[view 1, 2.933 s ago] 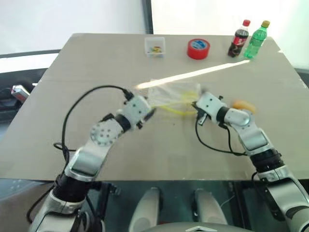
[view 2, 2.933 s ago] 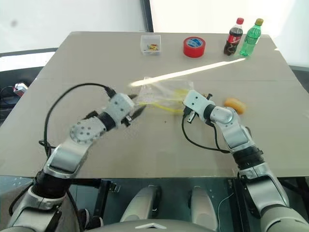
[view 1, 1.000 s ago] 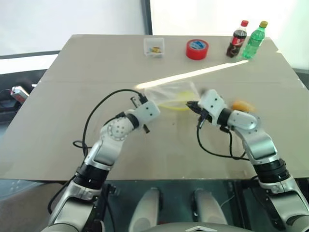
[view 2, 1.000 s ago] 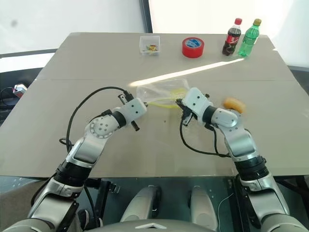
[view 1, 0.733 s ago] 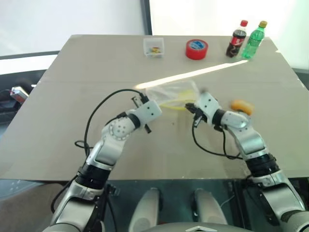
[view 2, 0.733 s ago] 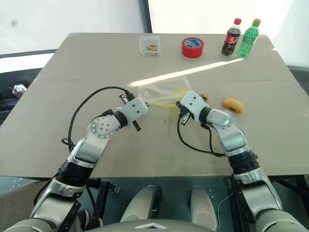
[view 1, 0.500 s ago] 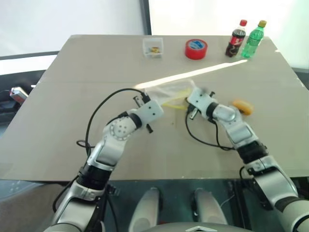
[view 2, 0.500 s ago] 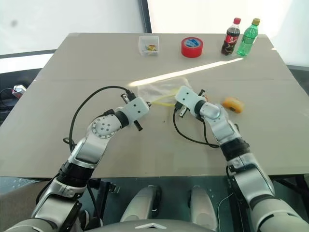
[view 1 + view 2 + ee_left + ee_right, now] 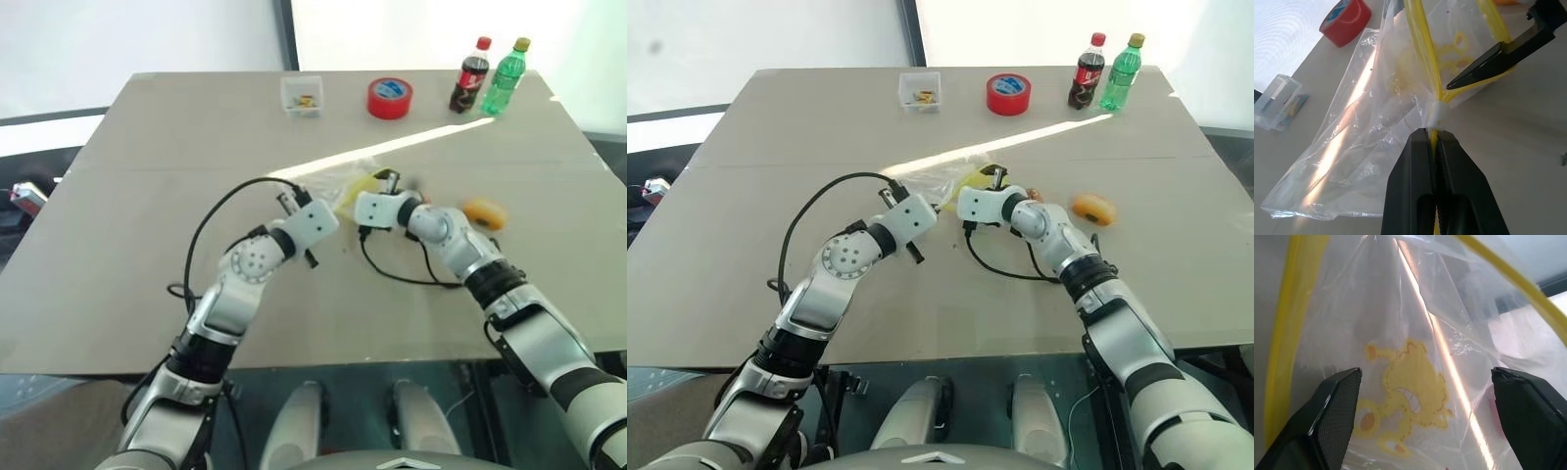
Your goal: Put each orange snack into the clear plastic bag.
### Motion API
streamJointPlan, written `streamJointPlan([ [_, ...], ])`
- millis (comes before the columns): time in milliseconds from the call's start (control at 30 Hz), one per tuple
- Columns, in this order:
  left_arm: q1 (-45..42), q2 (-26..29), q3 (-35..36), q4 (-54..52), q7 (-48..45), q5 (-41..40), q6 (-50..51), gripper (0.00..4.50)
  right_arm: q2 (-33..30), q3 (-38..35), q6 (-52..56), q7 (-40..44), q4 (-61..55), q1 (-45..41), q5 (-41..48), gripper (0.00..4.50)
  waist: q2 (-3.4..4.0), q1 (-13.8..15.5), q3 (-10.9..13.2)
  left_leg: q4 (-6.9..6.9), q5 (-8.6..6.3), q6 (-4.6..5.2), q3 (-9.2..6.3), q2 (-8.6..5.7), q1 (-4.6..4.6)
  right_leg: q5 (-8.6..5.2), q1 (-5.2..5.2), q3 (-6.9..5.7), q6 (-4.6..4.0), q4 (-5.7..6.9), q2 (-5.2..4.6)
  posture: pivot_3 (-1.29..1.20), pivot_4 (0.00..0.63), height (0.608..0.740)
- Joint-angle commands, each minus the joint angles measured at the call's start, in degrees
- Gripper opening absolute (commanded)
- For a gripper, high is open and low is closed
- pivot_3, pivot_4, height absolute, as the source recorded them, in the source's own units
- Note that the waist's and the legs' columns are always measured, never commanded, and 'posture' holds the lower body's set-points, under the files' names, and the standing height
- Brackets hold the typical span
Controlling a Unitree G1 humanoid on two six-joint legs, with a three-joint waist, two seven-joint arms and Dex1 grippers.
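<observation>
The clear plastic bag (image 9: 345, 182) lies mid-table, with a yellow strip and yellow print. My left gripper (image 9: 1434, 136) is shut on the yellow strip at the end of the bag's mouth. My right gripper (image 9: 1425, 377) is open, its fingers (image 9: 1337, 401) spread wide at the mouth, and the printed inside of the bag shows between them. One black right finger (image 9: 1498, 53) sits between the yellow strips. A plain orange snack (image 9: 486, 212) sits on the table to the right of the right arm, apart from the bag. A small reddish-orange bit (image 9: 1033, 195) peeks out beside the right wrist.
Along the far edge stand a small clear box (image 9: 301, 95), a red tape roll (image 9: 390, 97), a cola bottle (image 9: 467, 63) and a green bottle (image 9: 502, 65). Black cables loop from both wrists over the table (image 9: 118, 245).
My right gripper has moved left to the bag's mouth, rolled over and opened from shut. The left gripper has moved down a little and shut on the strip.
</observation>
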Motion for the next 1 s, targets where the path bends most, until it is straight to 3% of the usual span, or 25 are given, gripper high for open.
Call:
streamJointPlan([
  [33,-1.08,-0.42,0.71,-1.61,1.36,0.80,1.05,0.00,-0.76,-4.57,1.52,4.77,-9.60,2.72,6.40,4.44,0.00,0.01,0.00,0.00,0.00,0.00,-0.01,0.00,0.00,0.00,0.00,0.00,0.00,0.00,0.00,0.00,0.150,0.740],
  [200,-1.42,-0.35,1.57,-0.91,3.08,1.61,3.21,0.00,-2.65,-12.77,16.84,14.39,-30.61,12.87,18.84,4.44,0.00,0.26,0.00,0.01,0.00,0.01,-0.09,-0.01,-0.02,0.00,0.01,-0.01,0.01,0.00,-0.01,0.00,0.150,0.740],
  [433,-1.59,-0.24,3.03,0.05,5.47,1.83,5.32,0.00,-3.81,-21.04,40.89,13.37,-50.25,23.81,24.66,4.44,0.00,0.20,0.00,0.04,-0.01,0.02,-0.14,-0.01,0.01,0.00,0.04,-0.04,0.01,0.07,-0.01,0.00,0.150,0.740],
  [667,-1.47,-0.55,2.48,-0.07,5.14,1.42,5.73,0.00,0.28,-25.01,54.28,7.57,-51.60,25.44,27.73,4.44,0.00,0.22,0.00,0.05,0.00,0.01,-0.10,0.01,0.02,-0.01,0.02,-0.02,0.01,0.10,0.00,0.00,0.150,0.740],
  [1000,-2.36,-1.00,2.27,0.54,4.98,1.45,5.45,0.00,2.87,-26.22,57.12,3.03,-46.06,24.49,29.51,4.44,0.00,0.23,0.00,0.05,0.00,0.01,-0.07,0.00,0.01,-0.01,0.02,-0.02,0.01,0.09,-0.02,0.00,0.150,0.740],
])
